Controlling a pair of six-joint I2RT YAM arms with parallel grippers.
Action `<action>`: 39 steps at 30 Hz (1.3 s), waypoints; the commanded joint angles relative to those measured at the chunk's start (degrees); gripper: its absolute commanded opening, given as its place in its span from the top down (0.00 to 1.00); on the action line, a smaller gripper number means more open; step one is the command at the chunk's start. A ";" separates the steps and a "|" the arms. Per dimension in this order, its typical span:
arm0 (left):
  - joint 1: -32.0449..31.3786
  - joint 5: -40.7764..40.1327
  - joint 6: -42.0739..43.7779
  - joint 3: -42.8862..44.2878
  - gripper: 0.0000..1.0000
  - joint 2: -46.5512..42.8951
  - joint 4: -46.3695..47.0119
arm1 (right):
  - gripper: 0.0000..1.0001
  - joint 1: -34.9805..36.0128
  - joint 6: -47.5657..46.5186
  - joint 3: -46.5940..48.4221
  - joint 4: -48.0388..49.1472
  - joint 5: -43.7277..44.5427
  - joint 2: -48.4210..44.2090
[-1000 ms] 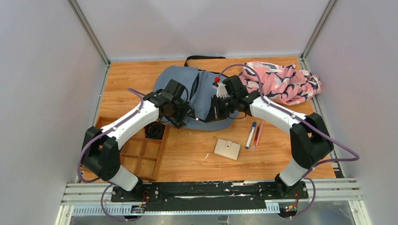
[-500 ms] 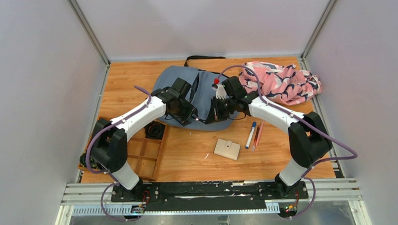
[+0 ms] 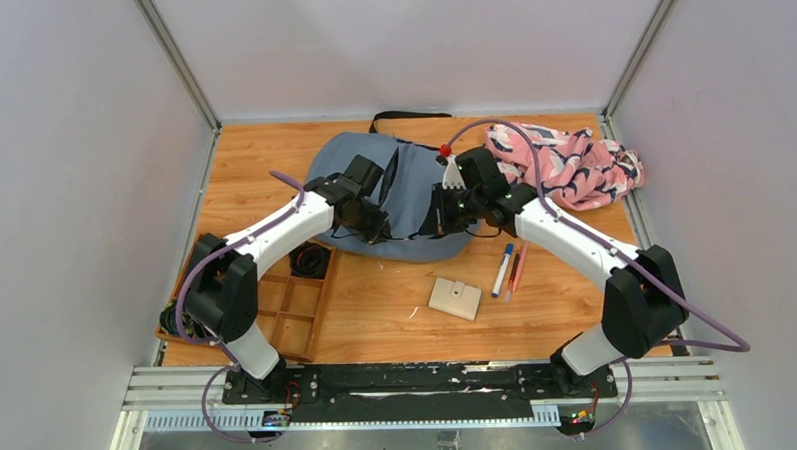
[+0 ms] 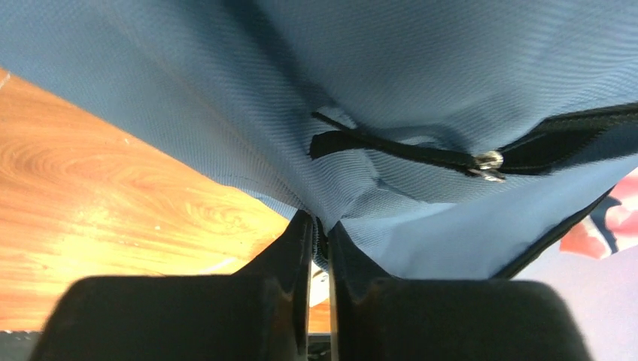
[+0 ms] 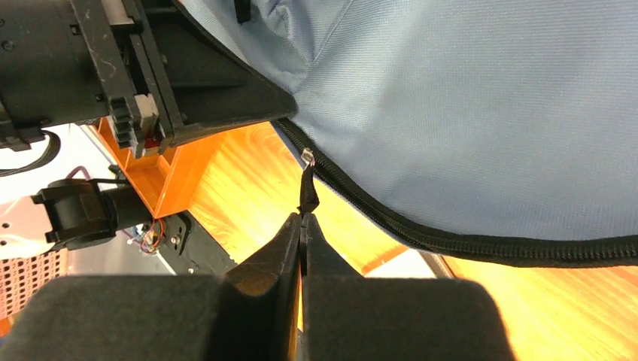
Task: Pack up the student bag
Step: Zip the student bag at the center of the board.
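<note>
The grey-blue student bag [image 3: 418,179] lies flat at the back middle of the table. My left gripper [image 3: 379,232] is at the bag's near-left edge. In the left wrist view its jaws [image 4: 321,226] are shut on a fold of the bag [image 4: 421,75] along the zipper seam, below a second zipper slider [image 4: 487,161]. My right gripper [image 3: 437,216] is over the bag's near-right part. In the right wrist view it [image 5: 302,219] is shut on the black zipper pull [image 5: 307,192], which hangs from the dark zipper track [image 5: 451,242] on the bag [image 5: 466,113].
A pink-white-navy cloth [image 3: 564,164] lies at the back right. A beige wallet [image 3: 455,298], a blue marker [image 3: 502,269] and a red pen [image 3: 517,269] lie in front of the bag. A wooden divider tray [image 3: 287,307] with a black coil [image 3: 311,260] sits at the near left.
My left jaws have closed onto the bag's edge. The right arm has shifted a little back and to the right, still holding the zipper pull.
</note>
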 commanded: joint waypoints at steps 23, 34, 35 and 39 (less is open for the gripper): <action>8.07 -10.42 24.50 0.17 1.00 -5.99 -3.24 | 1.00 -12.99 -2.23 -5.85 -5.04 13.81 -8.14; 8.43 -11.89 31.27 9.03 1.00 -1.13 -4.19 | 1.00 -16.68 -3.92 -8.75 -7.33 13.21 -9.81; 8.93 -12.14 31.92 9.63 1.00 -0.85 -4.19 | 1.00 -16.69 -3.92 -8.85 -7.44 12.62 -10.49; 10.81 -12.18 35.40 12.33 1.00 0.95 -4.47 | 1.00 -15.57 -2.05 -9.09 -7.81 8.36 -12.96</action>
